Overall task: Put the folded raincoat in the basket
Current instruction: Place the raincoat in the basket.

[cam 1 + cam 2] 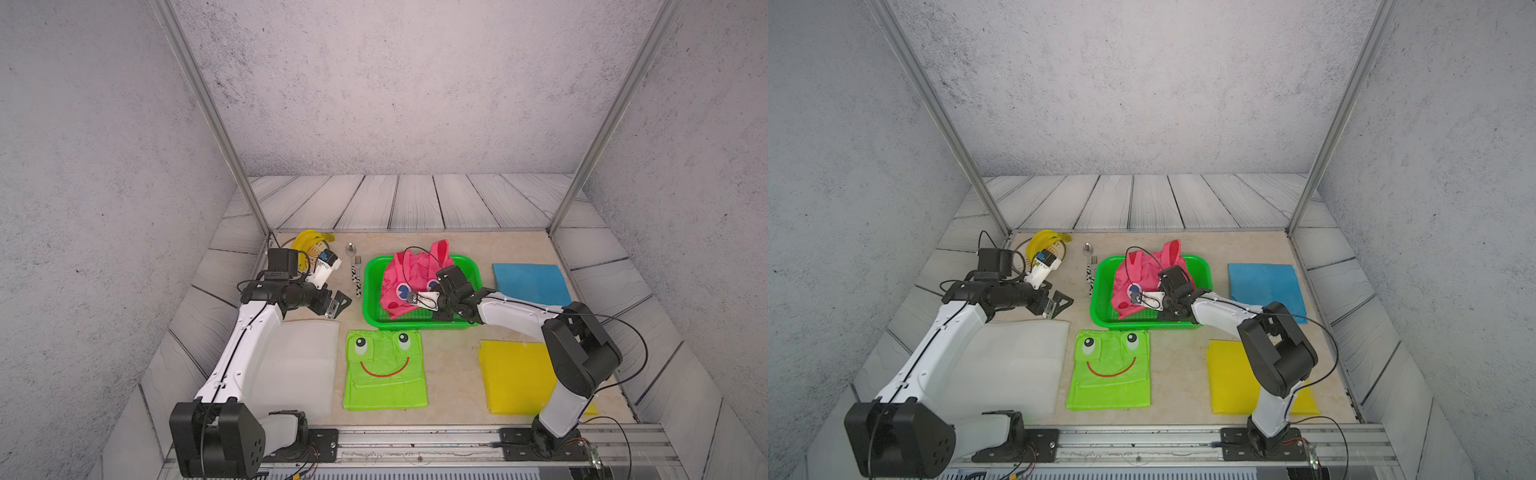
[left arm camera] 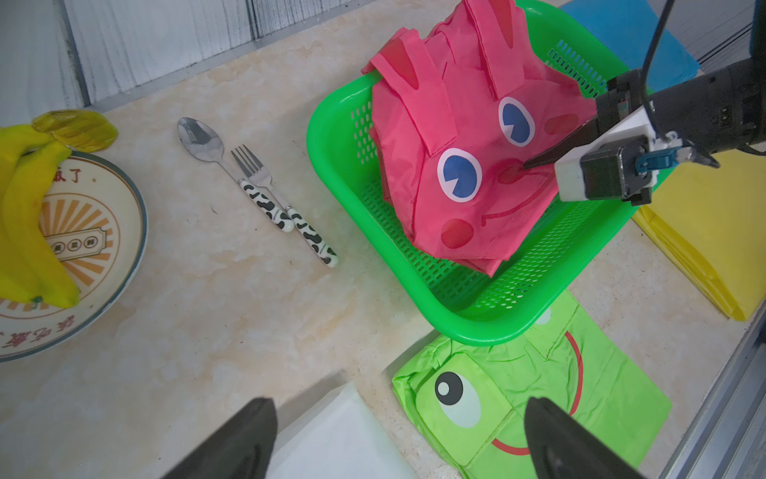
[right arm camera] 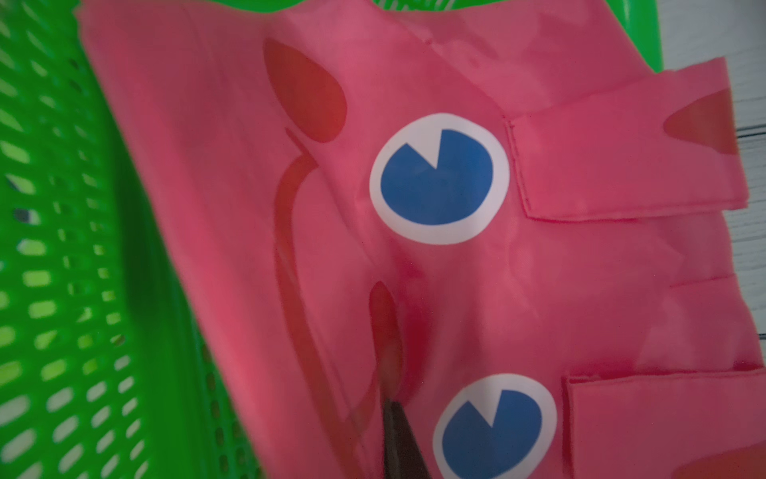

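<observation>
Item: pink raincoat [image 1: 395, 274], folded, printed with a face and fitted with sewn-on ears. Location: inside the green basket [image 1: 368, 291], lying aslant, ear end propped on and overhanging the far rim, chin end down on the mesh floor. Handling, by estimate: light, thin, limp, slick cloth. The folds would likely slip if lifted by one layer, so it is best pinched through all layers at a folded edge. Right hand [image 2: 527, 164]: fingers drawn close together, tips at a pucker beside the printed mouth; whether cloth is caught between them cannot be told. Left hand [image 2: 400, 400]: spread wide, empty, above the surface [image 1: 453, 365], apart from the basket. The right wrist view alone shows the pucker running to a fingertip [image 3: 397, 431]. The left wrist view best shows the slant. In both top views the right arm covers part of the face.
</observation>
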